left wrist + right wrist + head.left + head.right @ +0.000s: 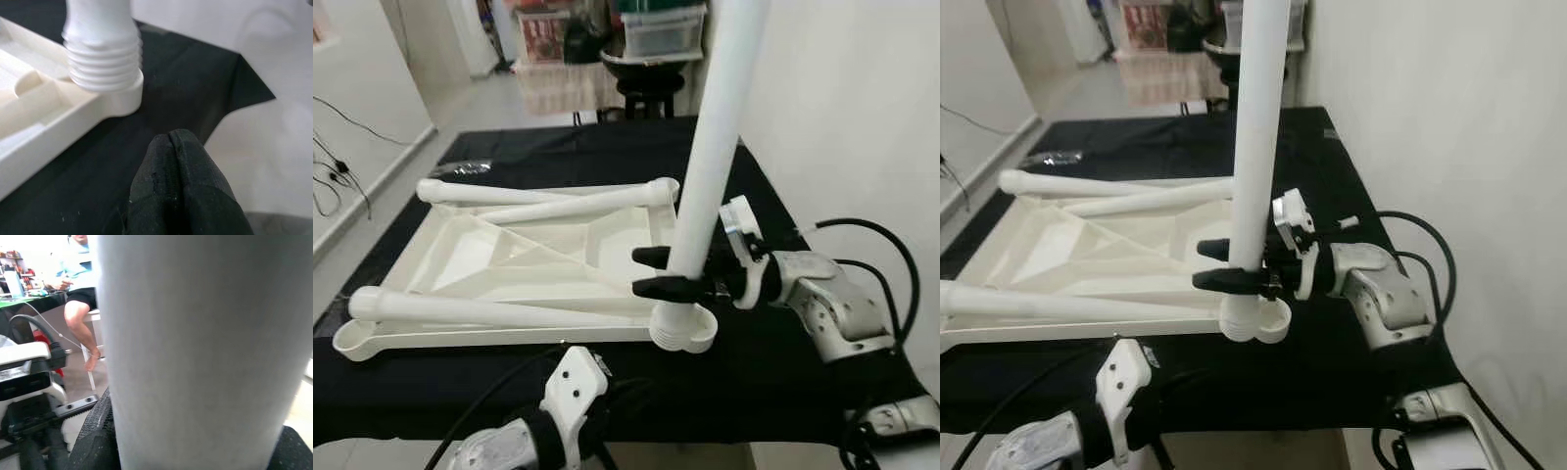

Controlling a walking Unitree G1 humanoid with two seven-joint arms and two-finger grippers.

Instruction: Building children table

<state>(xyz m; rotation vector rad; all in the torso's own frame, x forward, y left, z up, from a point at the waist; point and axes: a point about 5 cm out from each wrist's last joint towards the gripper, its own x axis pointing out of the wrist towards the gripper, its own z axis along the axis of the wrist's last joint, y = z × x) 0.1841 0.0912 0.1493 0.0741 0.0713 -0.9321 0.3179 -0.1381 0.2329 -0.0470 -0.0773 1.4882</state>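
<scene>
Right gripper (pixel 658 272) clamps the upright leg (pixel 710 157) just above the tabletop's (pixel 509 257) corner socket; left gripper (pixel 182 183) nearby, apparently pressed shut

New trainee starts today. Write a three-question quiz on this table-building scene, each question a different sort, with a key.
1. True or false: the right hand grips the upright white leg.
2. The leg's threaded end is held over which tabletop socket? A) near right corner B) far left corner C) centre
3. Fill in: the left hand's fingers are ____.

Key: 1 true; 2 A; 3 shut
</scene>
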